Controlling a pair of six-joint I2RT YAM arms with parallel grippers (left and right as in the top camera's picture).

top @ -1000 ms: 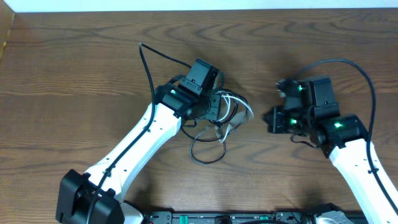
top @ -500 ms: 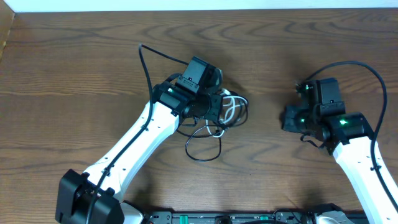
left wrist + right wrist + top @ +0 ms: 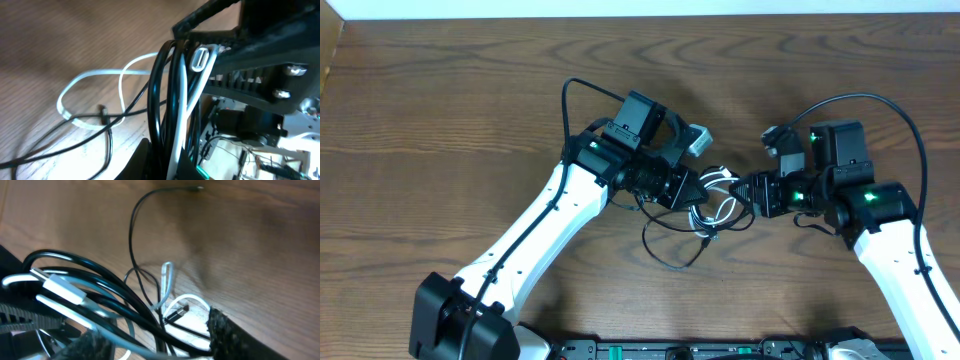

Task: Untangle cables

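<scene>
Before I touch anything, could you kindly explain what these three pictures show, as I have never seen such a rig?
The wide picture looks down from above a wooden table. The two close-ups come from small cameras on the arms' wrists. The white left arm and right arm are robot arms, each ending in a two-finger end effector. Between them is a tangle of thin black and white cables. The left end effector is closed on a bundle of them. The right end effector has its fingers apart with cords between them; I cannot tell whether it grips any.
</scene>
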